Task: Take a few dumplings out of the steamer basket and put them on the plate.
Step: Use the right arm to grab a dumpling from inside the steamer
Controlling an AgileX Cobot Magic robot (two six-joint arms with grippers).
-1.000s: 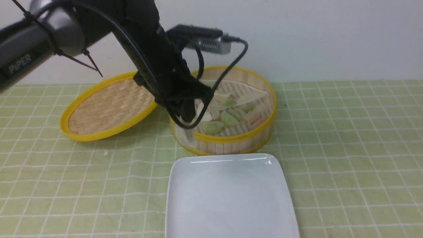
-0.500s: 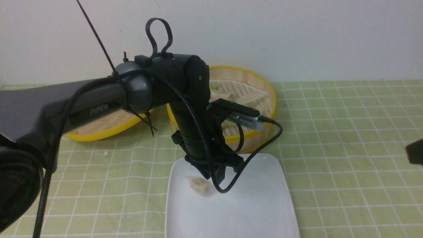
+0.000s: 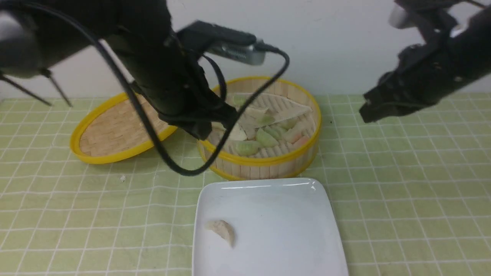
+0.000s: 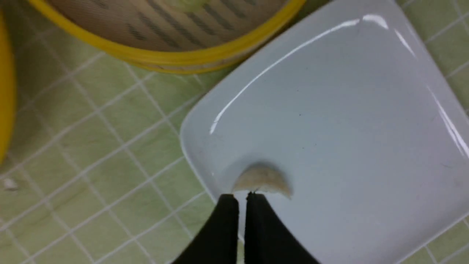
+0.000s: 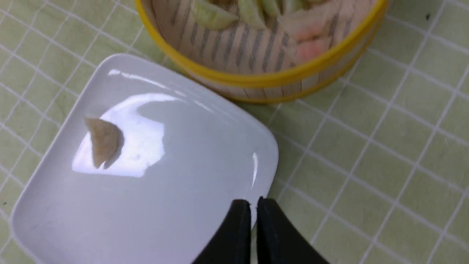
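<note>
Bright, even light; glare on plate [image 5: 146, 150]; front view motion-blurred.

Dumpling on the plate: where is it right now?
Front view: the beige dumpling lies alone on the white plate, near its left edge, with the steamer basket just behind the plate.
</note>
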